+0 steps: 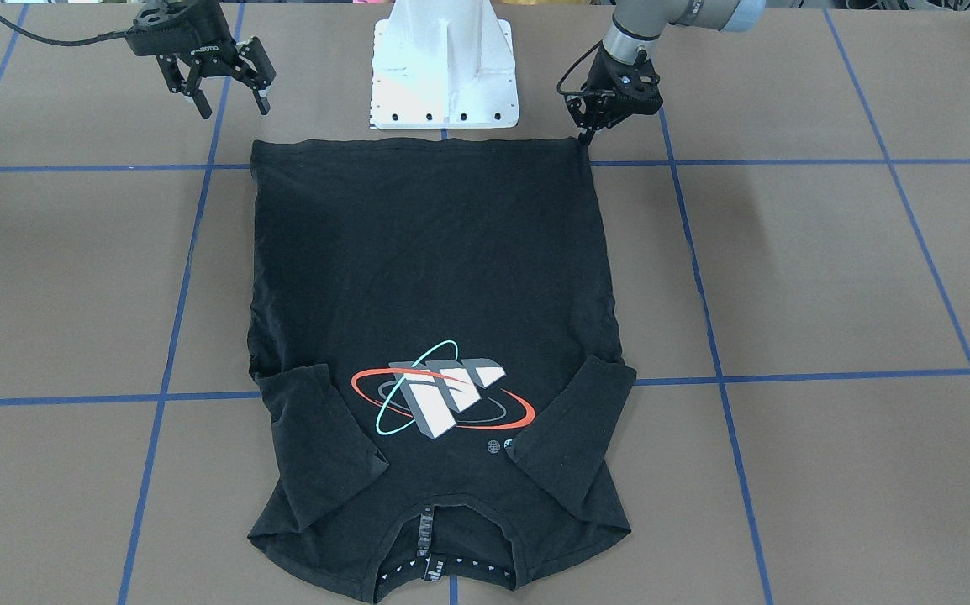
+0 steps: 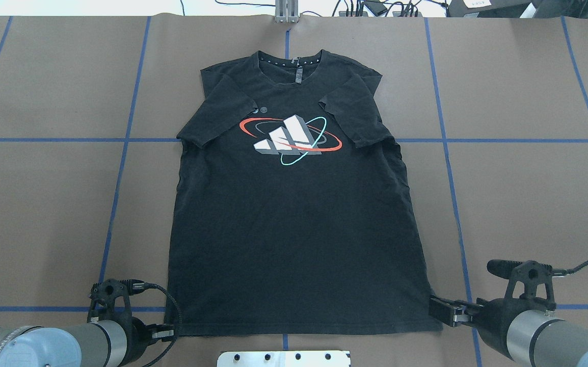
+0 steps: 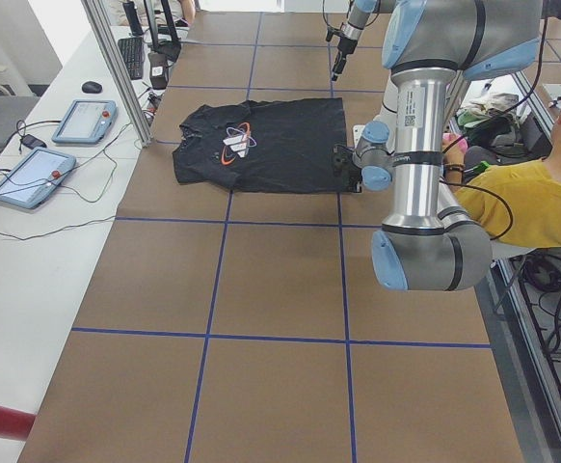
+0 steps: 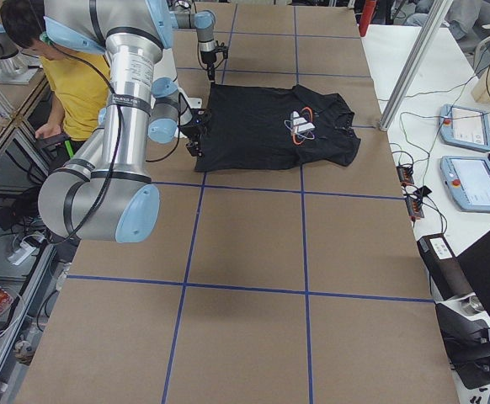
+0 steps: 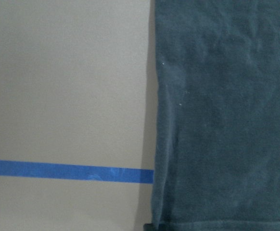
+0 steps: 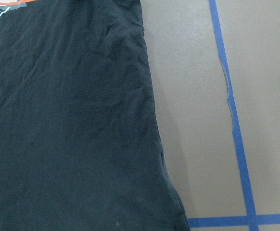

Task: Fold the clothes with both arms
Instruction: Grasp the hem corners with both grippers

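The black T-shirt [image 1: 434, 269] lies flat on the table with the orbit logo [image 1: 443, 391] up. Both sleeves are folded in over the chest, and the hem is toward the robot's base. It also shows in the overhead view [image 2: 294, 229]. My left gripper [image 1: 586, 134] is low at its hem corner, touching or just beside the cloth [image 5: 226, 120]; its jaws are shut. My right gripper [image 1: 229, 99] is open and empty, raised just outside the other hem corner [image 6: 68, 120]. In the overhead view it [image 2: 444, 312] sits at that corner.
The white mounting pedestal [image 1: 443, 67] stands just behind the hem's middle. Blue tape lines [image 1: 708, 319] grid the brown table. An operator in yellow [image 3: 541, 203] sits behind the robot. Tablets [image 4: 476, 181] lie on the side bench past the collar end.
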Controlling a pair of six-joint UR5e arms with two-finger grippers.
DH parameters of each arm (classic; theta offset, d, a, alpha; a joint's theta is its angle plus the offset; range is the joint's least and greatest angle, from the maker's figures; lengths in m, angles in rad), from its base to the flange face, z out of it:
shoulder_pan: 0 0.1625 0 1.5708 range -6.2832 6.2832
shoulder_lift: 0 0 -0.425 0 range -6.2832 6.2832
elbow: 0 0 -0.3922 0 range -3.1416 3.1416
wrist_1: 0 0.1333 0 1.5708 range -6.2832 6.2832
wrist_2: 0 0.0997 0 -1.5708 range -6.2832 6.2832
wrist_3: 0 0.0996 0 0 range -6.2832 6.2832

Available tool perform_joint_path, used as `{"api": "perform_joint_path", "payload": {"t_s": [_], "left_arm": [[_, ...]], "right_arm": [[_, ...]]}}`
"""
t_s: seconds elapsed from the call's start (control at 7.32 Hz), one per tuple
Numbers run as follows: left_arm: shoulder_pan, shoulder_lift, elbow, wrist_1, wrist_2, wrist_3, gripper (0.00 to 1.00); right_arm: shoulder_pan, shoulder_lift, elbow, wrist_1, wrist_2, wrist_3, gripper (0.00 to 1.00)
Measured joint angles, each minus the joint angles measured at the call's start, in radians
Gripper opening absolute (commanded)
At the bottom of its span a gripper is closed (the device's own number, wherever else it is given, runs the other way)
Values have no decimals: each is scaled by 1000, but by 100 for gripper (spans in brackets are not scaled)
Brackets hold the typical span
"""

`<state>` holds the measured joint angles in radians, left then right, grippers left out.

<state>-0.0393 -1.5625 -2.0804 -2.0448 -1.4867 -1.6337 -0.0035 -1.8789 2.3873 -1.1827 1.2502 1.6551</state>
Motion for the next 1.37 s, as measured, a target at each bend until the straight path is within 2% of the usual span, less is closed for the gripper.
{"api": "perform_joint_path", "payload": {"t_s": [0.55,0.68,0.96,1.09,1.37], "left_arm": [[1,-13,-4,0,-4,-1,0],[1,-18,-7,-1,-5,-1,0],[1,-26,-12,-1,-6,-2,0],[1,-30,-12,-1,-6,-3,0],[1,-33,-13,-1,-8,-4,0]], "right_arm": [[-13,37,-84,3,-52,1,98],[-16,46,-117,5,-70,2,94],[-33,75,-181,7,-112,3,71],[-47,92,-205,7,-138,4,64],[-69,100,-219,6,-162,4,62]]}}
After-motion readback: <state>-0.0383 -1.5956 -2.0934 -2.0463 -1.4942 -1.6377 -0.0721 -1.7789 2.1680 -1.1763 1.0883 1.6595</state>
